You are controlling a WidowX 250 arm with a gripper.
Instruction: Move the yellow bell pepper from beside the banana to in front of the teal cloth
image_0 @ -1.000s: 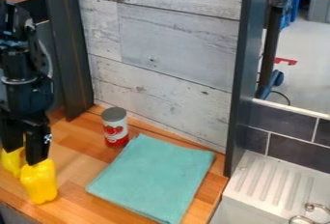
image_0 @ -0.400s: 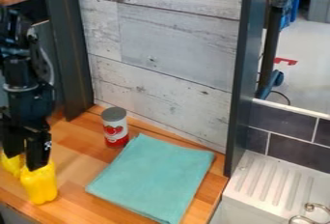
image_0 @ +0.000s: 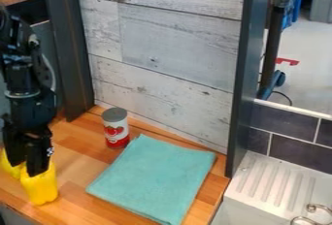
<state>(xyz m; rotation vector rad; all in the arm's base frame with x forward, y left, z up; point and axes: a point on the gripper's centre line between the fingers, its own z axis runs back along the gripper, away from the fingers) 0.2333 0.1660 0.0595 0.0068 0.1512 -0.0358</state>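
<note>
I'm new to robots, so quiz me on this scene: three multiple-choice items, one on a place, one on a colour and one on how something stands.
1. Where is the robot's hand?
A) Over the sink
B) Above the can
C) By the yellow object

2. What colour is the cloth?
A) Red
B) Blue-green
C) White

3. How does the can stand?
A) Upright
B) Lying on its side
C) Upside down in the sink

Answers:
1: C, the hand is low at the left, right at the yellow object.
2: B, its whole visible top is blue-green.
3: A, its round grey top faces up and its base rests on the wooden counter.
</note>
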